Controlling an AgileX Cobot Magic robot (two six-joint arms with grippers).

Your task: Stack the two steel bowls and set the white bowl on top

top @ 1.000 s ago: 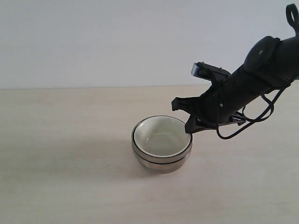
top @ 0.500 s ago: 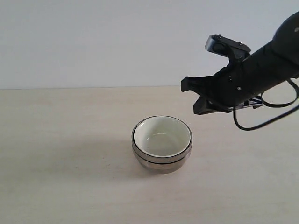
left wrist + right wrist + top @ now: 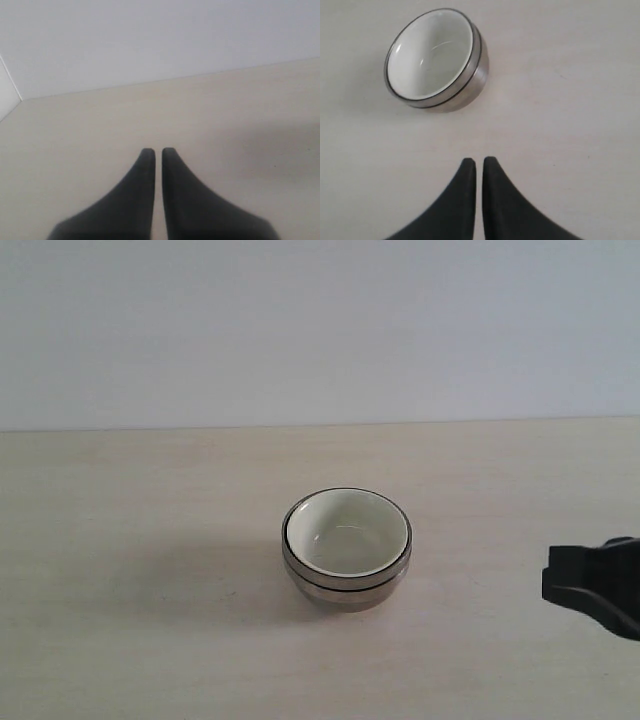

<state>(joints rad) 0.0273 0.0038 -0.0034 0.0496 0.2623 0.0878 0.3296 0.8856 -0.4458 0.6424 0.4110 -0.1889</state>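
Status, 2 arms.

Stack: the 2 steel bowls (image 3: 347,587) are nested one inside the other, upright, roughly mid-table and well clear of the far edge. A dark seam between their rims shows on the outside. The white bowl (image 3: 348,532) sits inside the upper steel one, upright and level, its rim just proud of the steel rim. Its inside is glossy and holds nothing. The same stack shows in my right wrist view: steel bowls (image 3: 472,82), white bowl (image 3: 430,55).

Right claw (image 3: 475,161): clenched, the 2 fingers (image 3: 462,192) are pressed almost together with only a thin slit between the tips, and nothing is in it. It is off the stack, well apart from it, with bare table (image 3: 560,130) in between. In the exterior view it (image 3: 592,585) shows only as a black block low toward the table's right edge, nearer the front edge than the stack is. The jaw state can't be read from that angle.

Left claw (image 3: 154,151): also clenched, with the same thin slit and nothing gripped. It sits over bare table and points at the far edge, where the table meets the wall (image 3: 150,40). No bowl is in its view, and the exterior view doesn't show this claw.
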